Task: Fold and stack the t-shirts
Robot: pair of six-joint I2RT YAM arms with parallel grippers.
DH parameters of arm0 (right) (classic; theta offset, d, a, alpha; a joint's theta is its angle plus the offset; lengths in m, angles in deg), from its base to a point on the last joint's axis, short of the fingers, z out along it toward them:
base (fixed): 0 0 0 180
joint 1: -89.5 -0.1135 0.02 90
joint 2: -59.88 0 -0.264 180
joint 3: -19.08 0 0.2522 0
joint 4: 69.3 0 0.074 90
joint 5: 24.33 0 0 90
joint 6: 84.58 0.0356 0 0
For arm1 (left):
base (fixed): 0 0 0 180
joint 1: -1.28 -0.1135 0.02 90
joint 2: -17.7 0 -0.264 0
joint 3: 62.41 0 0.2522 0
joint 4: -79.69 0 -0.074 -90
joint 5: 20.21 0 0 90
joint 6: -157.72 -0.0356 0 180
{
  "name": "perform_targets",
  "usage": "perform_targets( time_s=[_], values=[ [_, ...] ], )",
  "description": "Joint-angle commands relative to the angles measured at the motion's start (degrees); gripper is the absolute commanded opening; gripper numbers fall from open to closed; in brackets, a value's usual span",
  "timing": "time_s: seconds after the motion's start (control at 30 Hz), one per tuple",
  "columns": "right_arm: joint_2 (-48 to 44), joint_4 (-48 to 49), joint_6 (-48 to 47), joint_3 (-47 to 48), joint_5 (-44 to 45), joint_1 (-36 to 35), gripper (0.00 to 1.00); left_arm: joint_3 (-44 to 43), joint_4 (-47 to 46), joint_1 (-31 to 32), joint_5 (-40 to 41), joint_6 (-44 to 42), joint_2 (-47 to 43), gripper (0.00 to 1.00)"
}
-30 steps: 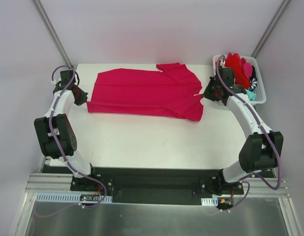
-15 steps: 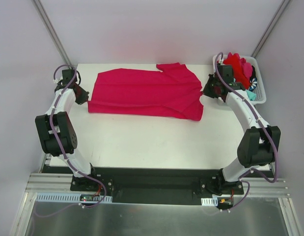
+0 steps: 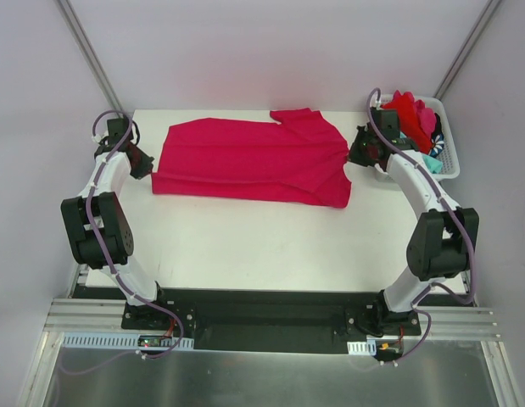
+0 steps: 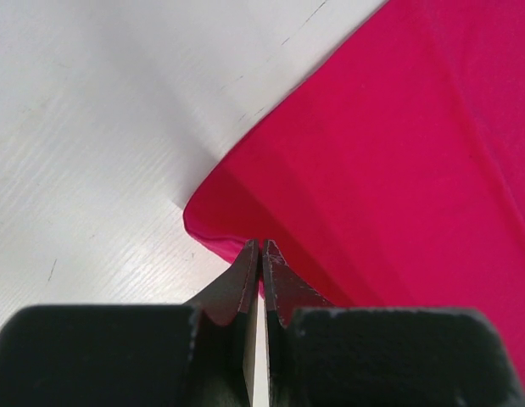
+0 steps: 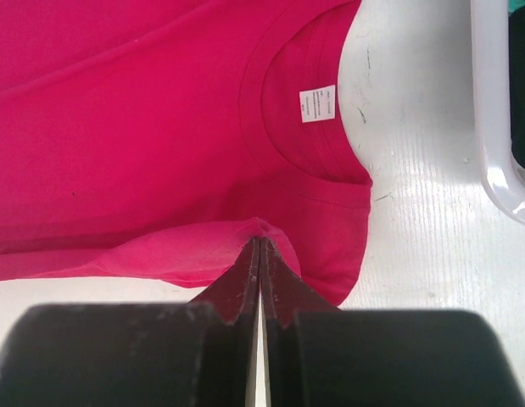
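A large magenta-pink t-shirt lies spread flat across the far half of the white table. My left gripper is at the shirt's left edge. In the left wrist view that gripper is shut on the hem corner of the pink t-shirt. My right gripper is at the shirt's right end, next to the collar. The right wrist view shows that gripper shut on a pinched-up fold of the pink t-shirt below the collar label. More t-shirts, a red one on top, are heaped in the basket.
A white slotted basket stands at the table's far right corner, just behind my right arm; its rim shows at the right of the right wrist view. The near half of the table is bare white surface.
My right gripper has shifted slightly toward the far edge, still pinching the shirt, and the shirt's right edge has followed. The left arm has hardly moved.
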State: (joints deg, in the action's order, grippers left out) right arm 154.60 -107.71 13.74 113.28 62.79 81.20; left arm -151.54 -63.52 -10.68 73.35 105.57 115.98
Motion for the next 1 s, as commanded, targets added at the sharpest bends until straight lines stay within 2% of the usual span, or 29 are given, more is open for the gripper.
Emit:
perform_targets(
  time_s=[0.0,0.97],
  values=[
    [0.99,2.14,-1.2,3.84,-1.26,0.47,0.0,-2.15,-0.09,0.28,1.2,-1.28,0.16,0.0],
    [1.87,3.11,-2.87,4.46,-2.05,0.82,0.0,-1.97,-0.09,0.28,0.67,-0.58,0.51,0.0]
  ],
)
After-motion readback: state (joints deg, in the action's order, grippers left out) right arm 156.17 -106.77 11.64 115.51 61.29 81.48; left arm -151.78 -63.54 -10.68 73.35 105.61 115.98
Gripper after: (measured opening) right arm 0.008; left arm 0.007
